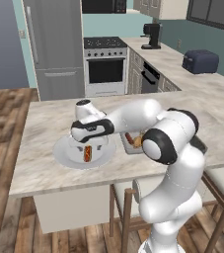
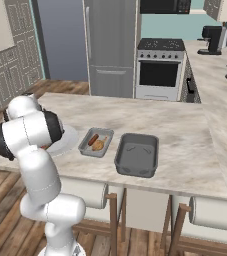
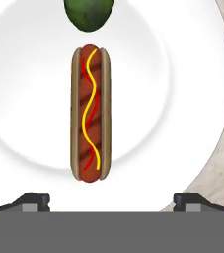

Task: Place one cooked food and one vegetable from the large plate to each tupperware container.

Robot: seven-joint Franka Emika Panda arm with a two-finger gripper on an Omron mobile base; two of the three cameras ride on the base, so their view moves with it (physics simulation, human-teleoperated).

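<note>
Gripper: we saw our gripper [image 3: 111, 202] spread open above the hot dog [image 3: 91, 113].
Large plate [image 3: 202, 99]: held the hot dog and the green vegetable [image 3: 89, 14] near each other.
Light tray [image 2: 96, 142]: held the sausage [image 2: 93, 139] and the onion bulb [image 2: 98, 145].
Dark tray [image 2: 137, 154]: nothing inside, free counter [image 2: 185, 135] around it.

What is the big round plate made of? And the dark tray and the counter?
The large plate looks like glazed ceramic: smooth, white, softly shaded at the rim. The darker tray seems matte grey plastic, with rounded corners and no shine. The counter looks like polished marble, beige with grey veins. It is all rendered, so these are guesses.
</note>
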